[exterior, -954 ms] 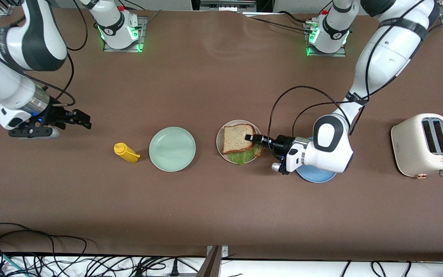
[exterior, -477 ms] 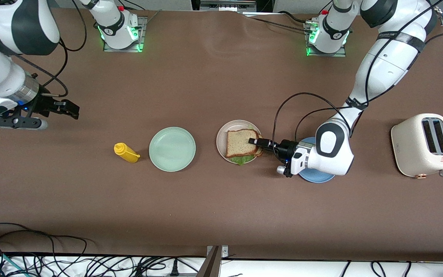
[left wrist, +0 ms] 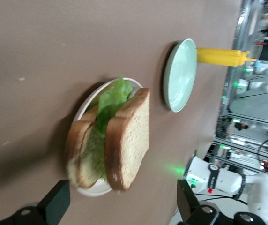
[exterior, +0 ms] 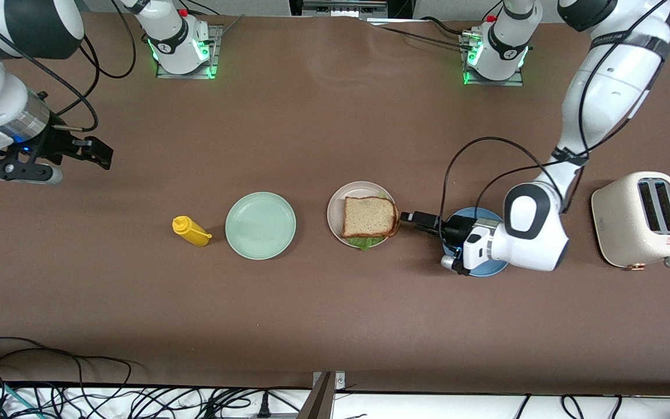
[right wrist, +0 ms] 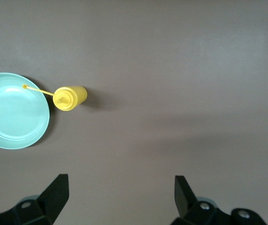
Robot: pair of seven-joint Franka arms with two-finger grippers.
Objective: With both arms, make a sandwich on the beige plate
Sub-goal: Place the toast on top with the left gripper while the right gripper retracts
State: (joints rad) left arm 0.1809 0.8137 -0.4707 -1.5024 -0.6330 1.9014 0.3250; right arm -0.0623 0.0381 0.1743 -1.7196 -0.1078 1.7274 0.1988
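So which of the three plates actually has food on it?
The beige plate in the middle, carrying the sandwich; the mint-green plate and blue plate hold no visible food.

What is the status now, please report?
Left gripper open, empty, beside beige plate. Sandwich assembled on it. Right gripper open, waiting at its table end. Nothing in the way.

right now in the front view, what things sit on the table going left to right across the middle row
yellow bottle → mint-green plate → beige plate with the sandwich → blue plate under the left gripper → toaster
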